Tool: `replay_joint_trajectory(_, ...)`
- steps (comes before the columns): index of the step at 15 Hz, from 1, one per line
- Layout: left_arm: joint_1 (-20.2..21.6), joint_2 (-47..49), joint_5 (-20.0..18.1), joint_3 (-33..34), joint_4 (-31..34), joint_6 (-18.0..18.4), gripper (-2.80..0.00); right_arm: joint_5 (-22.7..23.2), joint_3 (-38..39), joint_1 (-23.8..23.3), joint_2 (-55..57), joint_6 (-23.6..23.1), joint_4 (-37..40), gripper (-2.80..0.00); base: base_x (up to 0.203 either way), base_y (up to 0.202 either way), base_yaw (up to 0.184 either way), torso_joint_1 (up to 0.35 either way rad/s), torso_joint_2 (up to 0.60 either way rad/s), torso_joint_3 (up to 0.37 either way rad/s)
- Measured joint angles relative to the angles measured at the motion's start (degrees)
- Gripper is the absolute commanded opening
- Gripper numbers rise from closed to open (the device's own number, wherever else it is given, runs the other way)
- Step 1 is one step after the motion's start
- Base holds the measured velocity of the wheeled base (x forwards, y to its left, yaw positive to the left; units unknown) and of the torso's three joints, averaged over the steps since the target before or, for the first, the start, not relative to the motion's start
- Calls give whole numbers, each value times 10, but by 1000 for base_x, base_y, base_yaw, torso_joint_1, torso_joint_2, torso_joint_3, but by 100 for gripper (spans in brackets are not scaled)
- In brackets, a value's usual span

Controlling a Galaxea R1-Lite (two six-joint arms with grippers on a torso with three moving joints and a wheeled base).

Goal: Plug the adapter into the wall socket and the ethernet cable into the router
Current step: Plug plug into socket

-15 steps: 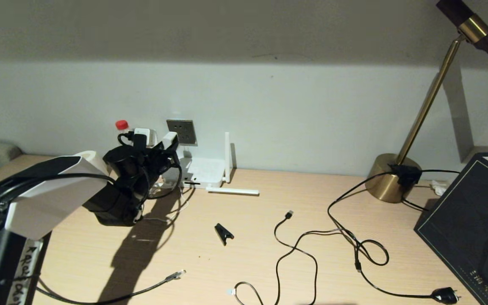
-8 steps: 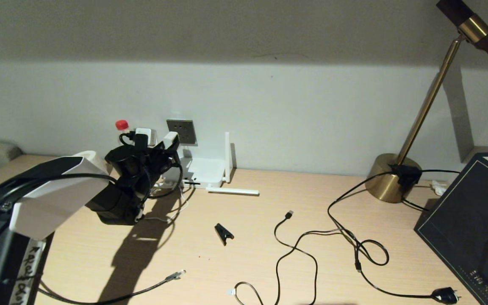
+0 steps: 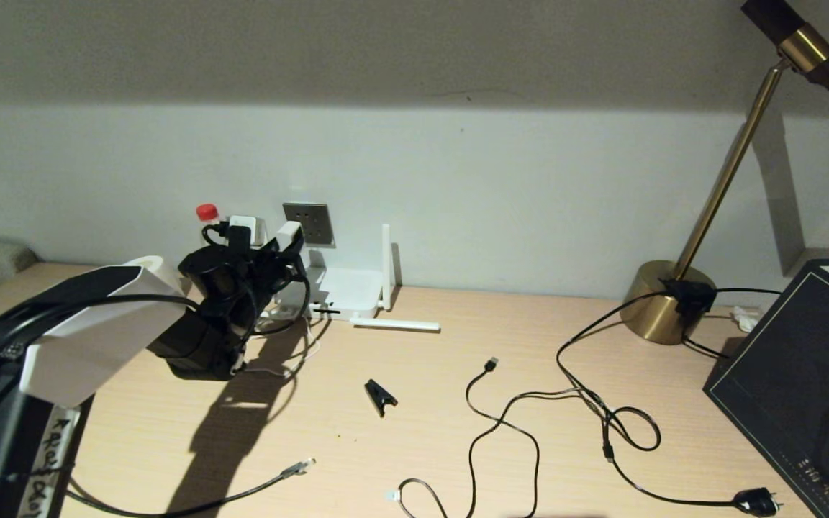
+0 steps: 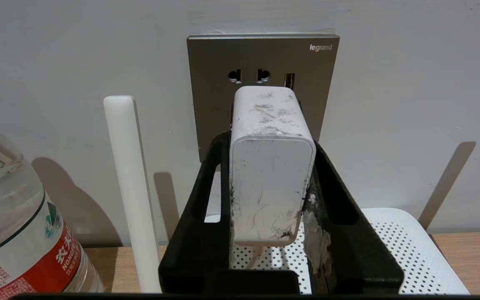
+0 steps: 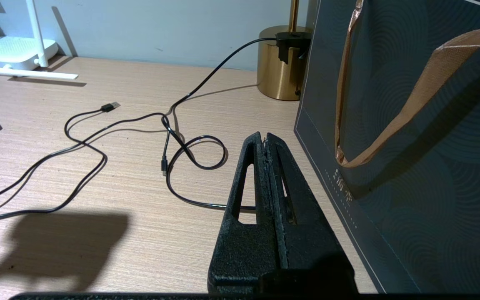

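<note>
My left gripper (image 3: 286, 244) is shut on the adapter (image 3: 289, 236), a scuffed white cube, and holds it up at the wall. In the left wrist view the adapter (image 4: 270, 166) sits between my black fingers (image 4: 206, 187), its front end right at the grey wall socket (image 4: 261, 58), below the two upper pin holes; its prongs are hidden. The white router (image 3: 346, 291) lies on the desk under the wall socket (image 3: 308, 223). The ethernet cable (image 3: 301, 467) lies loose at the desk's front left. My right gripper (image 5: 263, 137) is shut and empty, low at the right.
A red-capped bottle (image 3: 207, 216) stands left of the socket. One router antenna (image 4: 129, 187) rises beside the adapter. A black clip (image 3: 380, 396) and a thin USB cable (image 3: 490, 365) lie mid-desk, a black plug (image 3: 756, 501) at the front right. Brass lamp base (image 3: 663, 302) and dark bag (image 5: 411, 146) stand right.
My left arm has shifted a little toward the wall with the adapter still held. Everything on the desk stays where it was.
</note>
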Motion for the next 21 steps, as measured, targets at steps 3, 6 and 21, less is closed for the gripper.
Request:
replay_joint_trajectory(3,1,1,0,0,0,0,-280,0,0,0,0,0,0,-280,0,0,0,0,0,0)
replay_joint_trajectory(6,1,3,0,-4,2,0,-280,0,0,0,0,0,0,-280,0,0,0,0,0,0)
replay_joint_trajectory(21,1,27,1,-60,39,-1,-280,0,0,0,0,0,0,-280,0,0,0,0,0,0)
